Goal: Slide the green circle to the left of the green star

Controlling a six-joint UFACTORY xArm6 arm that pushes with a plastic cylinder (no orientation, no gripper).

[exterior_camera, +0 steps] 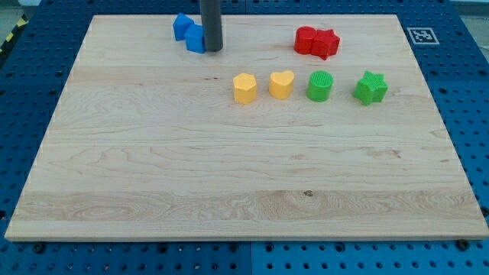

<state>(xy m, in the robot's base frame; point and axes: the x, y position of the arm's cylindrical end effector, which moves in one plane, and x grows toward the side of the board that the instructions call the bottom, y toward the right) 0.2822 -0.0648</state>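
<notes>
resting at view's top, tip [212, 50] touches blue blocks [190, 33], well apart from green circle [319, 86]. circle already just left of green star [370, 88] on bench [153, 168]. no gripper, bare rod. next: likely little or no nudge.

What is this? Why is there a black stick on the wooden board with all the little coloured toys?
That black stick is the end of a robot arm. It has no hand, so it holds nothing; it only pushes things. My tip sits at the view's top, right beside the blue blocks. There is one picture, from a camera looking down at a slant on the wooden board. On it lie two red blocks pressed together, then a row: a yellow block, a yellow heart, the green circle and the green star. The circle is already on the star's left.
</notes>
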